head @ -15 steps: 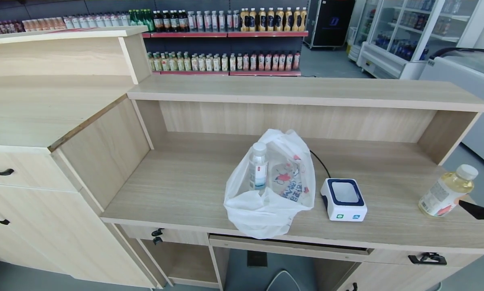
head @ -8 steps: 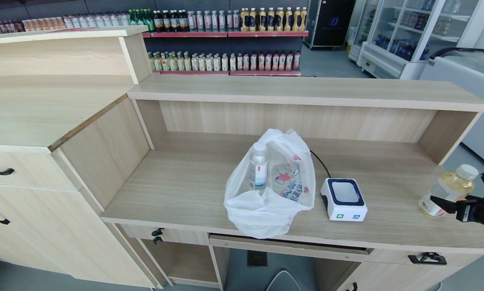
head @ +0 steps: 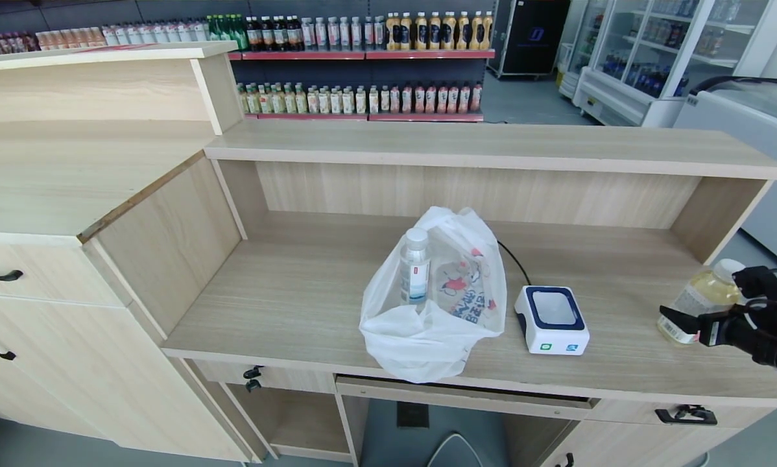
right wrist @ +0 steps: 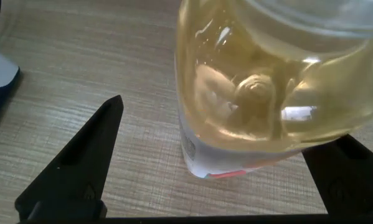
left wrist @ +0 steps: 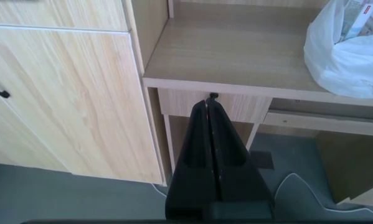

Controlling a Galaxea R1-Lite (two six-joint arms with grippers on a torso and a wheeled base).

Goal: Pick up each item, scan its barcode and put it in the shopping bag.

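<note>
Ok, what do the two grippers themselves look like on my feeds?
Both are matte black. The left gripper has two long fingers that taper from a broad base to a narrow wedge tip. The right gripper has flat, triangular fingers with pointed tips, and thin black cables loop around its wrist. I can see a small pale label near the right gripper's fingers.

The head camera overlooks the whole tabletop (head: 298, 292) from above. The low left wrist camera shares its shopping bag (left wrist: 348, 56). The right wrist camera sits close against the bottle (right wrist: 267, 93).
</note>
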